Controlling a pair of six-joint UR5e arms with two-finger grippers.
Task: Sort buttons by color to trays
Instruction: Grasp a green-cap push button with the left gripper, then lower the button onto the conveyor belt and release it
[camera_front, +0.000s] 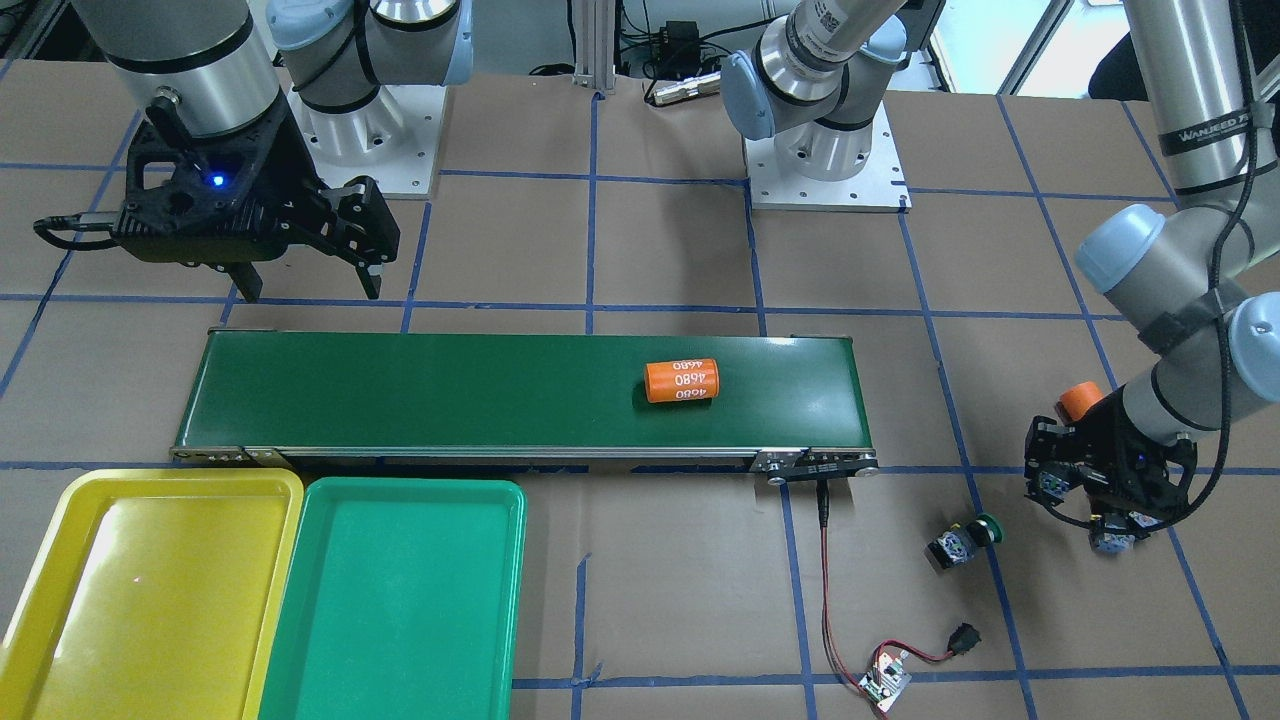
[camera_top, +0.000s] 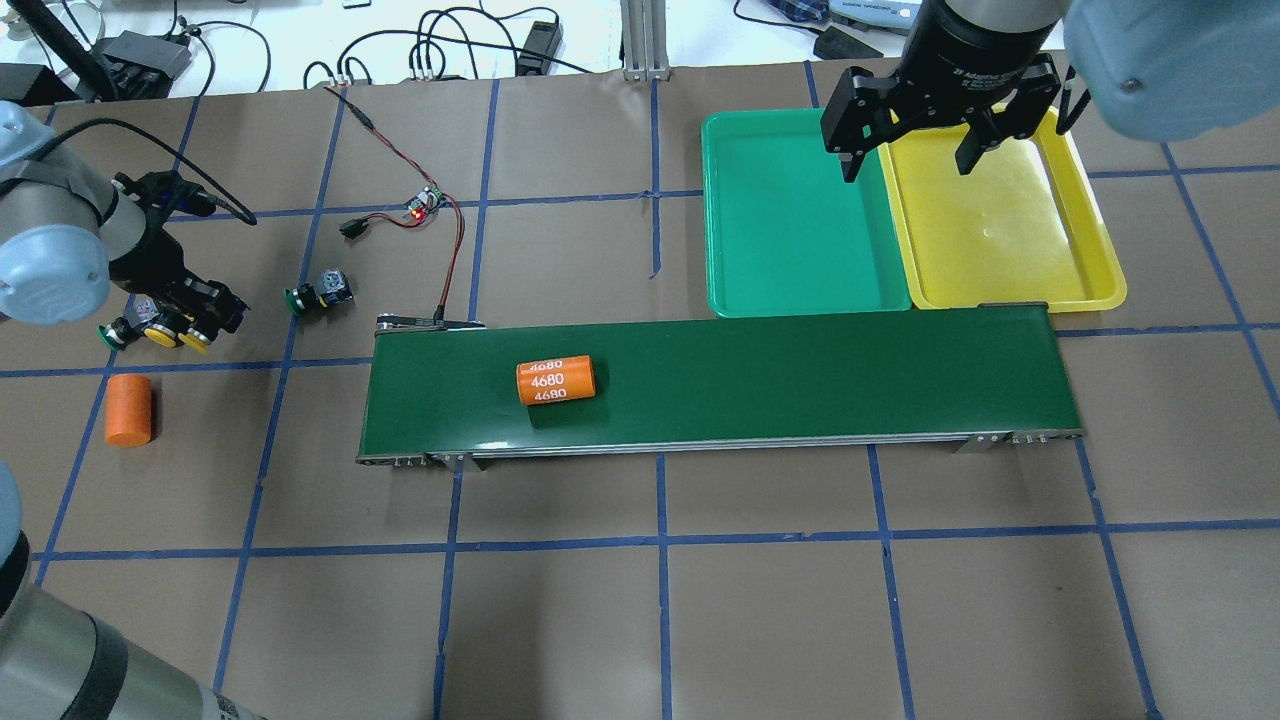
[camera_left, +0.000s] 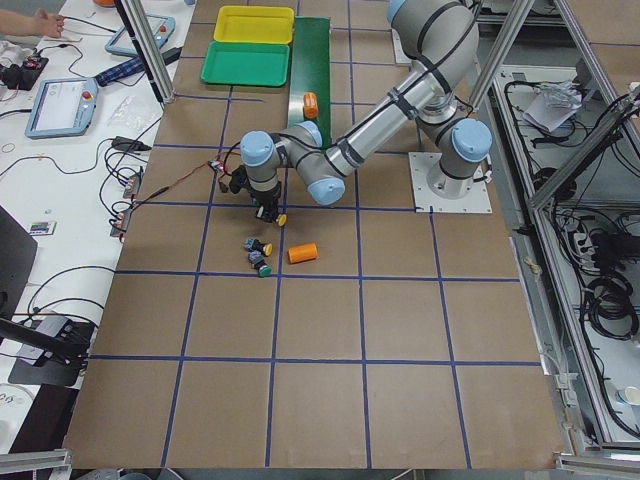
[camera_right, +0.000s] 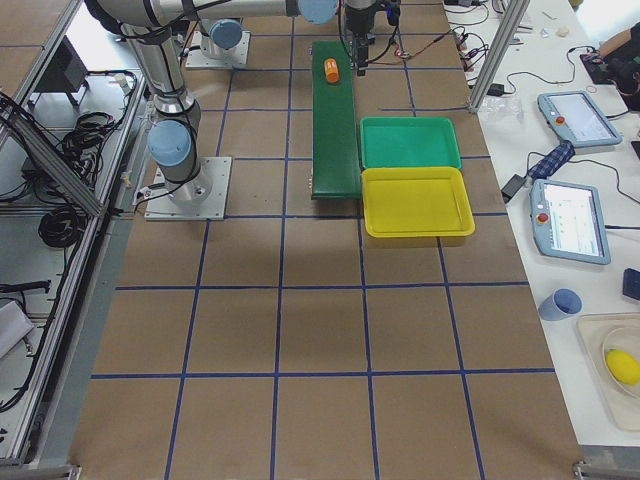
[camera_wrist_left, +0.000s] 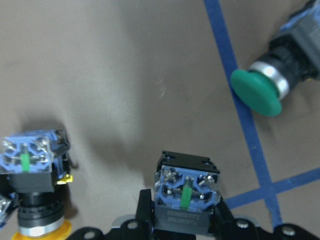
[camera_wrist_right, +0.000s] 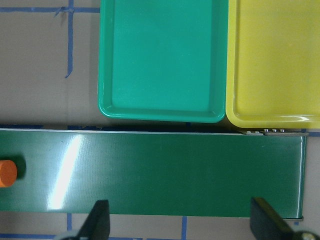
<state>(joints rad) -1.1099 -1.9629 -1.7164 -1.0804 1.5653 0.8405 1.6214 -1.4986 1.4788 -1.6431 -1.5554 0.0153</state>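
The left gripper (camera_wrist_left: 182, 220) pinches a yellow button (camera_wrist_left: 185, 192) by its square block, likely the surest hold on a light, stiff part with a slick cap, while a second yellow button (camera_top: 160, 335) and a green button (camera_top: 118, 335) lie just beside it on the surface (camera_top: 700, 600), the fourth button (camera_top: 312, 293), also green, lies farther out, and the two trays, green tray (camera_top: 790, 240) and yellow tray (camera_top: 1010, 240), sit side by side under the spread right gripper (camera_top: 908, 165).

Overhead view. A conveyor belt (camera_top: 800, 380) crosses the centre, with a cylinder (camera_top: 556, 380) lying on its left part. Above the belt's right end sit a tray (camera_top: 712, 200) and, touching its right side, a second tray (camera_top: 1100, 260). Far left, the left gripper (camera_top: 190, 322) clasps a button (camera_wrist_left: 185, 195). A lone button (camera_top: 318, 293) lies to its right, a second cylinder (camera_top: 128, 409) below.
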